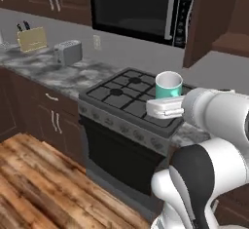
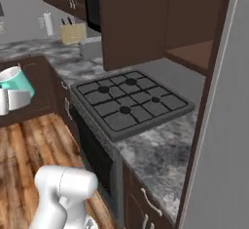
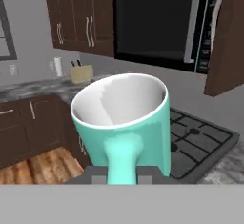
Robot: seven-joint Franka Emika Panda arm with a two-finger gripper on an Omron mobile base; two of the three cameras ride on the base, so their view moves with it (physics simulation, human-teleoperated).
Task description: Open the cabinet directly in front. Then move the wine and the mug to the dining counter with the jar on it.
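A teal mug with a pale inside hangs upright in the air, and my gripper is shut on its handle. From the left base view the mug sits just above the gripper, in front of the stove's back right part. In the right base view the mug and gripper are at the far left, above the floor. The cabinet's dark brown door stands swung open, showing a bare shelf; the same door shows at upper right. The wine, the dining counter and the jar are out of view.
A black gas stove is set in a grey marbled counter, with a microwave above it. A toaster and knife block stand on the counter at the left. Wooden floor lies below.
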